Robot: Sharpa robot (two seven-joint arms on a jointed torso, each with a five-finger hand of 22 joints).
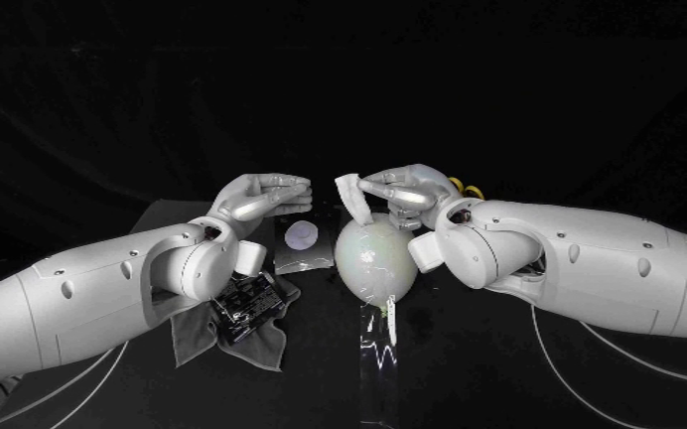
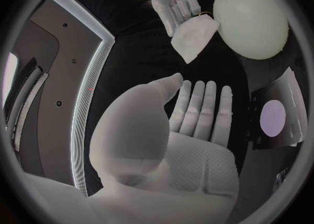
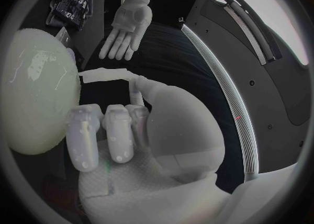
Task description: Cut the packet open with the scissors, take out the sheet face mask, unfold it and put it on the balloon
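The pale balloon (image 1: 375,255) stands at mid-table on a clear flat strip. Just above its top, my right hand (image 1: 408,196) pinches the folded white sheet mask (image 1: 350,195) between thumb and finger. In the right wrist view the mask (image 3: 104,75) sticks out from that hand (image 3: 118,124) beside the balloon (image 3: 33,93). My left hand (image 1: 265,196) hovers a little to the left of the mask, palm flat, fingers straight and holding nothing (image 2: 196,111). The silver packet (image 1: 304,240) lies on the table left of the balloon. Yellow scissor handles (image 1: 466,189) peek out behind my right hand.
A grey cloth (image 1: 236,325) with a black object (image 1: 251,300) on it lies on the table under my left forearm. The balloon's clear flat strip runs toward the table's front edge.
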